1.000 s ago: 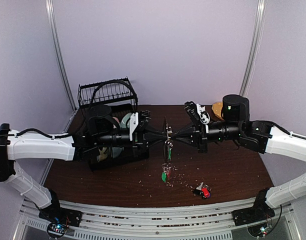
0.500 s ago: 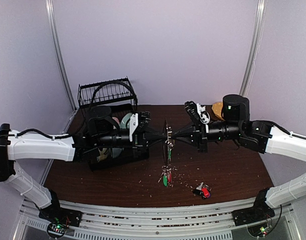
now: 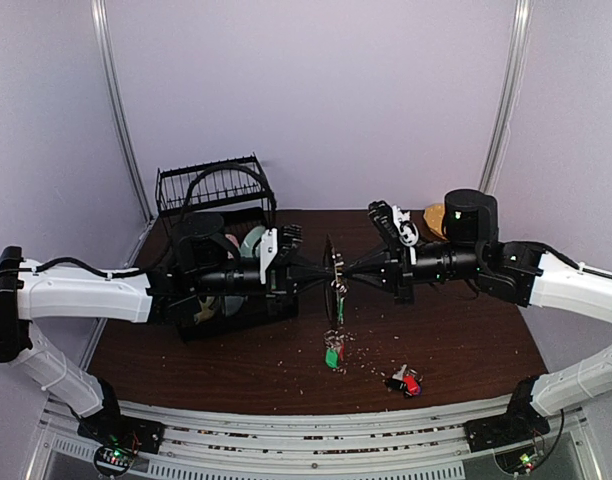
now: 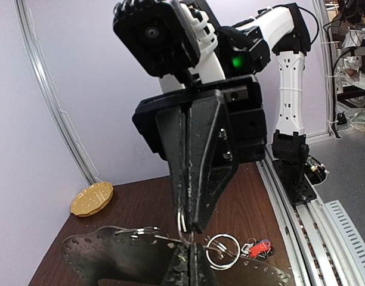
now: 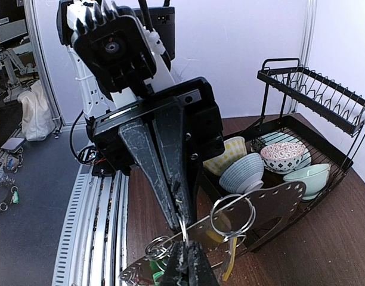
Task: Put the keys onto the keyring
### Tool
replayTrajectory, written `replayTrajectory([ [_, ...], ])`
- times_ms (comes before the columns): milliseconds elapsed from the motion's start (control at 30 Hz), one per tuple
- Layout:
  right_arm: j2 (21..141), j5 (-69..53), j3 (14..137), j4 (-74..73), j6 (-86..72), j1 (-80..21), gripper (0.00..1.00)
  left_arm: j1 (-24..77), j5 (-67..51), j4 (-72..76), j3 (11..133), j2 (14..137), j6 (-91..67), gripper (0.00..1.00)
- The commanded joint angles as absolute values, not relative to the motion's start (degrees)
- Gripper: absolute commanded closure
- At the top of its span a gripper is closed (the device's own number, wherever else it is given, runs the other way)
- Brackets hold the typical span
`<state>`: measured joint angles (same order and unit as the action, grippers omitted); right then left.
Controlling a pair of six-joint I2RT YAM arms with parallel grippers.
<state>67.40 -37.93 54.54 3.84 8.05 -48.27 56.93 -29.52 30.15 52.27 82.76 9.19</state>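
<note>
Left gripper [image 3: 324, 268] and right gripper [image 3: 348, 268], tip-to-tip above the table [image 3: 466, 335], both clamp the keyring [image 3: 332, 250]; dish rack [image 3: 214, 186] crowds the left; loose keys [image 3: 332, 355] lie near the front edge.

Loose keys [image 3: 402, 381] are too small to count.

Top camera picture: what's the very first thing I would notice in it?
Two robot arms meet nose to nose above the middle of the brown table. The left tool and right tool are both pinched shut on the keyring, and something small dangles just below it. After that you'd spot the red and black tagged keys lying near the front edge, and the black dish rack at the back left.
</note>
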Motion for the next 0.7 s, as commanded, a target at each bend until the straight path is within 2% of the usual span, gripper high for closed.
replayTrajectory([
  [0,67.68,-38.86,54.24,6.87,6.45,-48.74,1.0,57.39,-30.45,35.26,53.87,83.42,10.89,1.0],
  [667,66.29,-37.99,53.38,6.4,5.71,-48.72,1.0,57.39,-32.06,34.73,54.84,84.2,12.15,1.0],
])
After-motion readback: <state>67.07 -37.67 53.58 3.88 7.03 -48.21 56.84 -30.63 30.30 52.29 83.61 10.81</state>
